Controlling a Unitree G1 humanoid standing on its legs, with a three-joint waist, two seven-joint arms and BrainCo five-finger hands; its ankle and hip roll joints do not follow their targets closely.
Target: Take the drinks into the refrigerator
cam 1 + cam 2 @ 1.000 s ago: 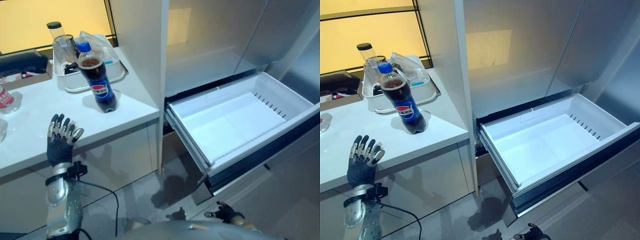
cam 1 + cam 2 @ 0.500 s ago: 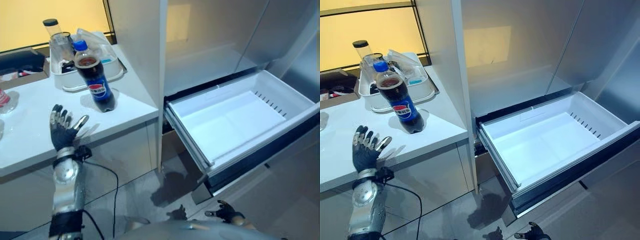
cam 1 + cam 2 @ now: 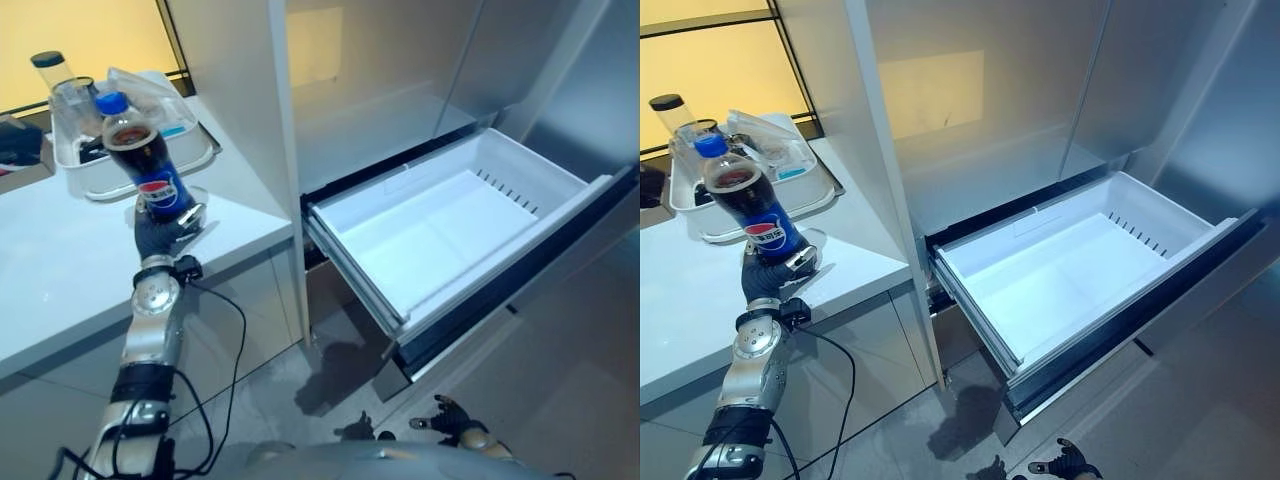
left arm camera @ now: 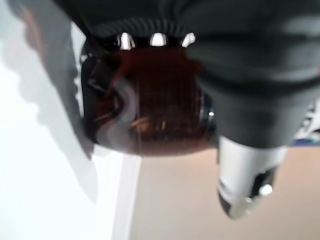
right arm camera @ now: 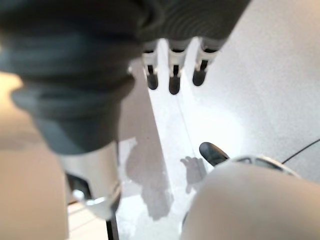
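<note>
A cola bottle [image 3: 150,176] with a blue cap stands upright on the white counter [image 3: 60,270], near its front right corner. My left hand [image 3: 157,238] is up against the bottle's lower part, thumb [image 4: 245,185] sticking out straight to one side. In the left wrist view the dark bottle [image 4: 150,115] lies right before the palm, with fingertips [image 4: 157,39] hidden behind it. The refrigerator's white drawer [image 3: 450,230] is pulled out and holds nothing. My right hand [image 3: 450,432] hangs low near the floor, its fingers [image 5: 172,75] straight.
A white tray [image 3: 205,150] with a lidded jar [image 3: 52,75] and clear bags sits behind the bottle. A tall grey panel [image 3: 240,100] divides the counter from the refrigerator. The open drawer juts into the floor space at right.
The camera has shifted, sliding the scene left. My left hand has moved forward from the counter's front edge to the foot of the cola bottle. The right hand has stayed low.
</note>
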